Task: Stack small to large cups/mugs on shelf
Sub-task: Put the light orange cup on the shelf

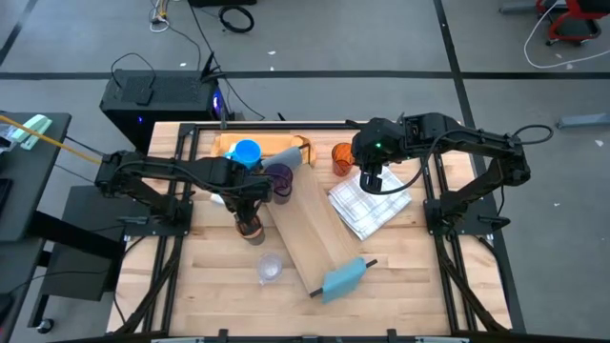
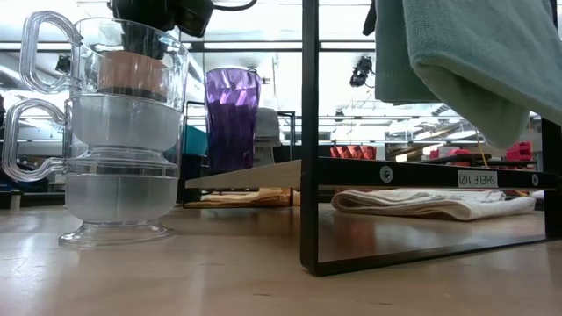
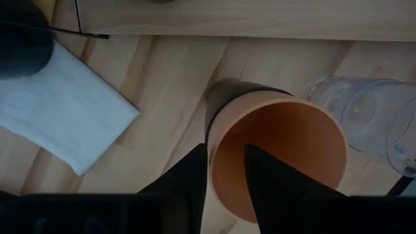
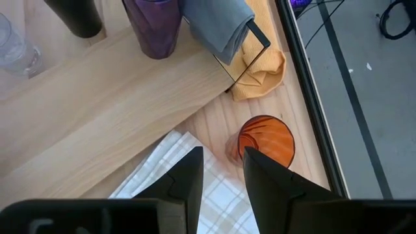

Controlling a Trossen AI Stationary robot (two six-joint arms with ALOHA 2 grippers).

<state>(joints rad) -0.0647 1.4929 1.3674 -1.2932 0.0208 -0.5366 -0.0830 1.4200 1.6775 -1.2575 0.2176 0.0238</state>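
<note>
My left gripper (image 1: 250, 211) points down, part open at the rim of an orange cup (image 3: 279, 149) left of the shelf. A black cup (image 3: 220, 97) shows around that cup's lower wall. Close by, stacked clear glasses (image 1: 270, 269) stand on the table. The shelf (image 1: 315, 229), a long pale plank, lies slanted across the table with blue-grey pieces at its ends. The purple tumbler (image 1: 278, 178) stands at its far end, and the blue mug (image 1: 246, 152) is behind it. My right gripper (image 4: 222, 162) hovers open above a second orange cup (image 4: 265, 140) and touches nothing. My left gripper straddles the orange cup's rim wall (image 3: 211, 162), one finger (image 3: 273, 175) inside the cup and the other outside. The fingers come from above, pointing down. The cup stays upright, mouth up. It rests in the black cup.
A white checked cloth (image 1: 370, 205) lies right of the plank, under my right gripper. A yellow cloth (image 4: 263, 71) and an orange-brown board (image 1: 286, 145) lie at the far edge. The shelf's black metal frame (image 2: 309, 132) stands upright close to the low camera.
</note>
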